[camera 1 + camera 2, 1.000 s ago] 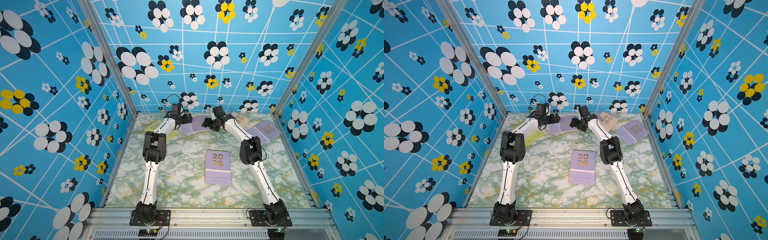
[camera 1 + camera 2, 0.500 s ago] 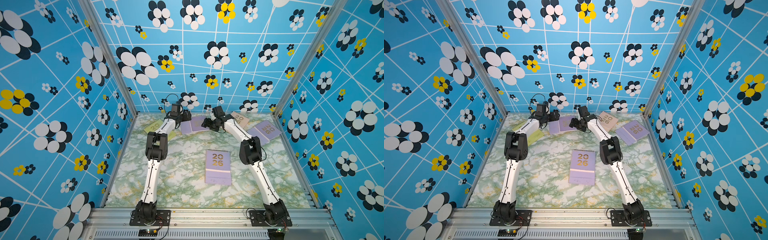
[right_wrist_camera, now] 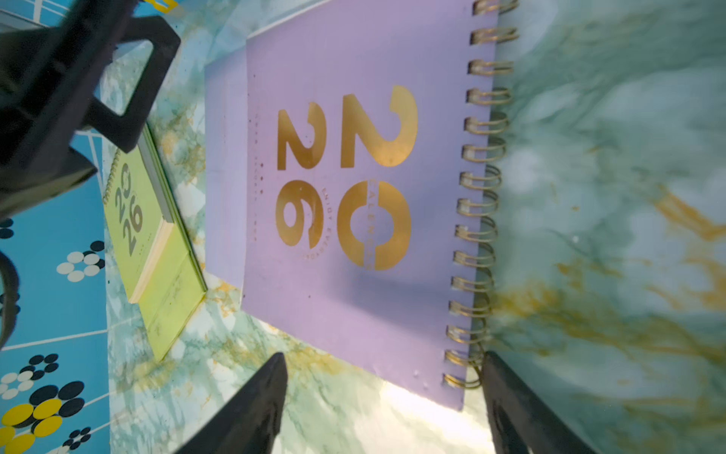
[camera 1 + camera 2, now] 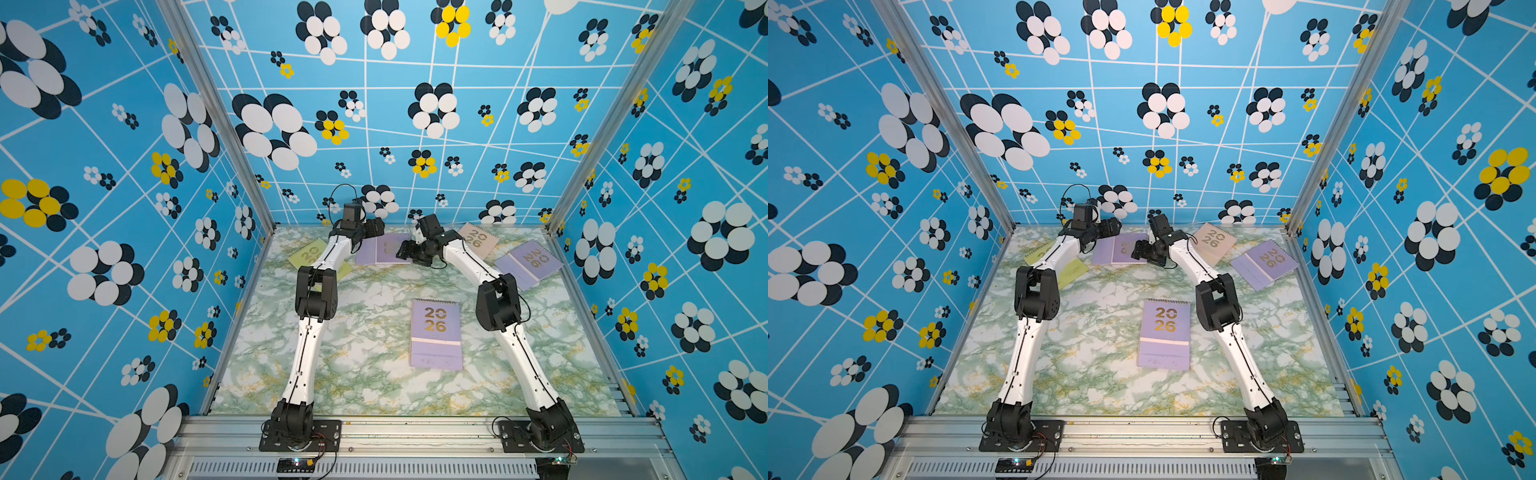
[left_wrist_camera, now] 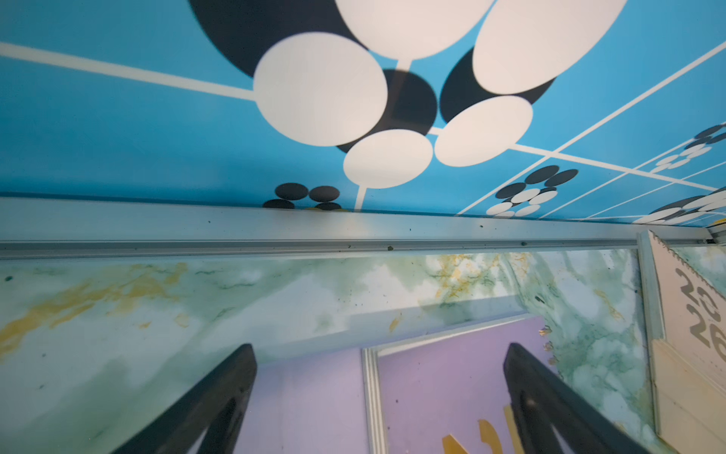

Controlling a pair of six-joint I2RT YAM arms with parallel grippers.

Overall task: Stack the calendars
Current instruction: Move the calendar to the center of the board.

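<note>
Several calendars lie flat on the marble table (image 4: 353,374). A lilac one (image 4: 435,334) is in the middle. A yellow-green one (image 4: 309,254), a lilac one (image 4: 384,249), a peach one (image 4: 478,239) and another lilac one (image 4: 532,262) lie along the back. My left gripper (image 4: 376,227) hangs open over the back lilac calendar (image 5: 451,373), its fingers (image 5: 235,377) straddling its far edge. My right gripper (image 4: 405,249) is open at the same calendar (image 3: 334,177). One of its fingertips (image 3: 497,377) sits beside the spiral corner.
The back wall and its metal rail (image 5: 353,236) run close behind the left gripper. The peach calendar (image 5: 691,314) lies to one side of it. The yellow-green calendar (image 3: 145,228) lies to the left of the lilac one, under the left arm (image 4: 320,266).
The left arm has swung its elbow inward and its gripper has crept a little toward the back wall. The right arm has barely moved.
</note>
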